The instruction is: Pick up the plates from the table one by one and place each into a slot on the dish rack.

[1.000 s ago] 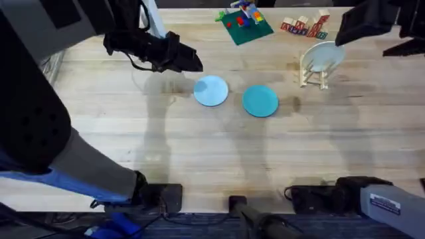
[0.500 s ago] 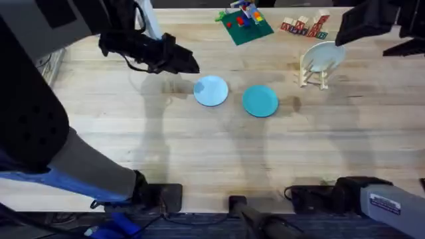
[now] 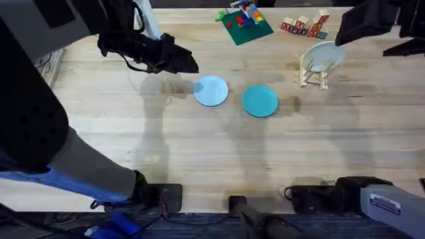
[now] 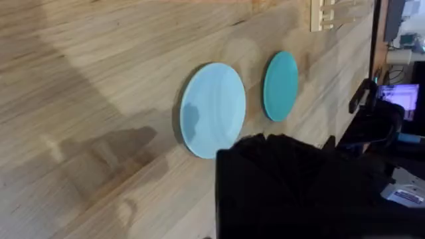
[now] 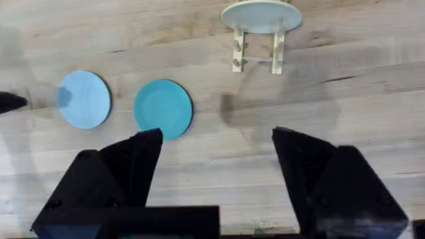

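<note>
Two plates lie flat mid-table: a pale blue plate (image 3: 211, 91) (image 4: 212, 109) (image 5: 84, 99) and, to its right, a teal plate (image 3: 259, 101) (image 4: 280, 86) (image 5: 163, 108). The dish rack (image 3: 315, 74) (image 5: 255, 50) stands at the back right with a pale plate (image 3: 323, 56) (image 5: 259, 14) upright in it. My left gripper (image 3: 191, 65) hovers just left of and behind the pale blue plate; its black fingers (image 4: 285, 179) read as one closed mass with nothing in them. My right gripper (image 3: 346, 32) (image 5: 218, 133) hangs high near the rack, open and empty.
A green baseplate with coloured bricks (image 3: 244, 24) and a cluster of wooden blocks (image 3: 305, 26) sit along the back edge. The arm bases and cables line the front edge (image 3: 319, 196). Bare wooden table (image 3: 199, 146) stretches in front of the plates.
My left gripper has drifted slightly left, away from the pale blue plate. The plates, rack and right arm have not moved.
</note>
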